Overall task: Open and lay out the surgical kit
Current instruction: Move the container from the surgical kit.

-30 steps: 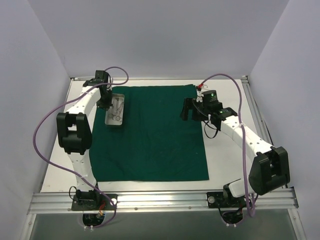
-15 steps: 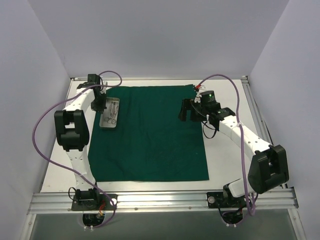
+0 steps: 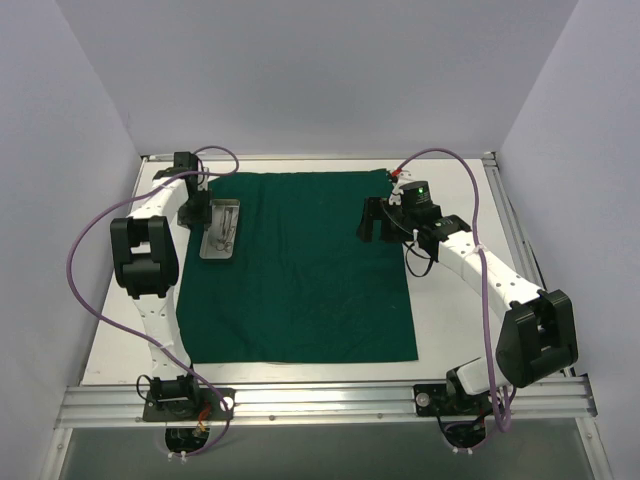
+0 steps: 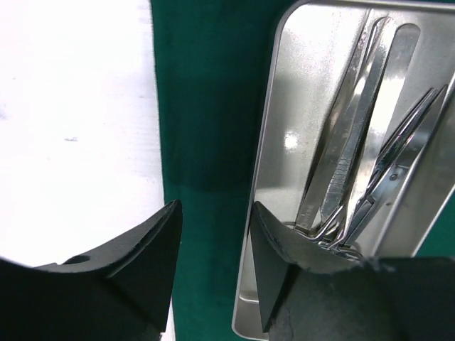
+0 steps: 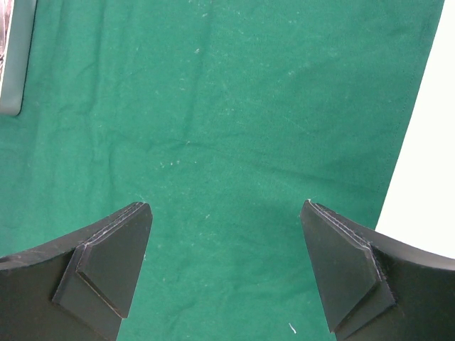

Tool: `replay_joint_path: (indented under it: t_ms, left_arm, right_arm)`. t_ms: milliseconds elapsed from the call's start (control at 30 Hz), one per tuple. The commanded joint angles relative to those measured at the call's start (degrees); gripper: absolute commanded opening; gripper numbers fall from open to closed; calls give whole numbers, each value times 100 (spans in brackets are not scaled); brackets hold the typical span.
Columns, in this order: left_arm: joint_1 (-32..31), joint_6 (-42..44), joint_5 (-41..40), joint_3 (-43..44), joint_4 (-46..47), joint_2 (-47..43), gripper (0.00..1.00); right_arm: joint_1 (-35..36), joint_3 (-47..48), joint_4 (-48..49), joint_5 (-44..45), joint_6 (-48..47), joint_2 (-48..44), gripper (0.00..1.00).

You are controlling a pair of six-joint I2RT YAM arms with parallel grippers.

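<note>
The surgical kit (image 3: 300, 265) lies opened out on the white table (image 3: 450, 300). The left gripper (image 4: 215, 209) is part open. Its fingers stand astride the long outer wall of the tray (image 4: 298, 85) without clamping it: one finger (image 4: 142, 263) hangs over the strip of dark green cloth (image 4: 206, 106) beside the tray, and the other (image 4: 284, 277) hangs over the tray's inside. Whether that second finger touches the wall cannot be told. In the tray the thin steel instruments (image 4: 355, 142) lie close together, their slim ends pointing to about one o'clock in the wrist view and their lower ends hidden under the finger.

From above, the left gripper (image 3: 197, 210) sits at the cloth's (image 3: 300, 290) nine o'clock edge. The tray (image 3: 215, 252) rests flat on the cloth at about ten o'clock from its middle, with the instruments (image 3: 228, 225) inside. The left arm (image 3: 160, 205) reaches up the table's left side.

The right gripper (image 5: 226, 206) stands wide with nothing between its fingers, only flat cloth (image 5: 227, 106) below; the tray's corner (image 5: 11, 57) shows at ten o'clock and bare table (image 5: 426, 177) at three. From above, the right gripper (image 3: 375, 222) hovers at about two o'clock from the cloth's middle, and the right arm (image 3: 480, 270) stretches back to five o'clock
</note>
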Motion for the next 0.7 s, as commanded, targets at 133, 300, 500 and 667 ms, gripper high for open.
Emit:
replay_joint_path:
  t_ms: [133, 300, 500, 667]
  left_arm:
    - [-31, -337, -496, 66, 191, -1146, 50]
    - [-365, -416, -295, 13, 113, -1385, 42]
    - [-585, -662, -110, 65, -388, -1227, 25]
    - [-708, -891, 5, -31, -687, -1078, 20]
  right_arm:
    - [30, -2, 42, -58, -42, 3, 90]
    - [65, -2, 33, -41, -42, 38, 90]
    - [109, 24, -19, -6, -16, 3, 90]
    - [118, 16, -46, 12, -25, -15, 90]
